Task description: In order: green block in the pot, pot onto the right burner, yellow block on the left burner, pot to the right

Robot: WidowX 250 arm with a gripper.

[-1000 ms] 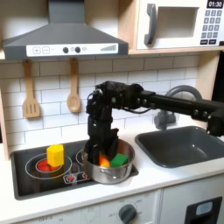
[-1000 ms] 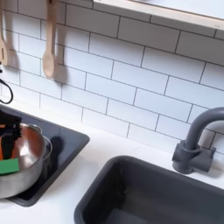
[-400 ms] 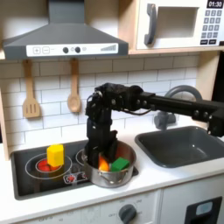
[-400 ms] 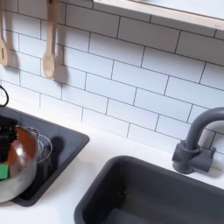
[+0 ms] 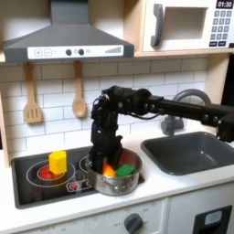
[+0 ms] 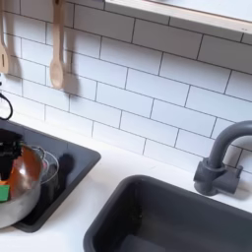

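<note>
Toy kitchen, black stovetop (image 5: 41, 183) with 2 burners.

The pot (image 5: 116, 179) is seen on the burner toward the first exterior view's right, near the stovetop's front edge; in the second exterior view it (image 6: 20, 187) is cut by the left frame edge.

The green block (image 5: 126, 170) is lodged inside the pot, beside an orange piece (image 5: 109, 170).

The yellow block (image 5: 58, 162) is stood upright on the burner toward the first exterior view's left, well apart from the pot.

The gripper (image 5: 107, 157) is lowered into the pot, at its side nearer the yellow block. The jaws are wide open; the fingers are dark and blurred against the pot.

2 wooden utensils (image 5: 77, 93) are hung on the tiled wall. A dark sink (image 6: 177, 217) with a faucet (image 6: 219, 157) is set beside the stovetop.
</note>
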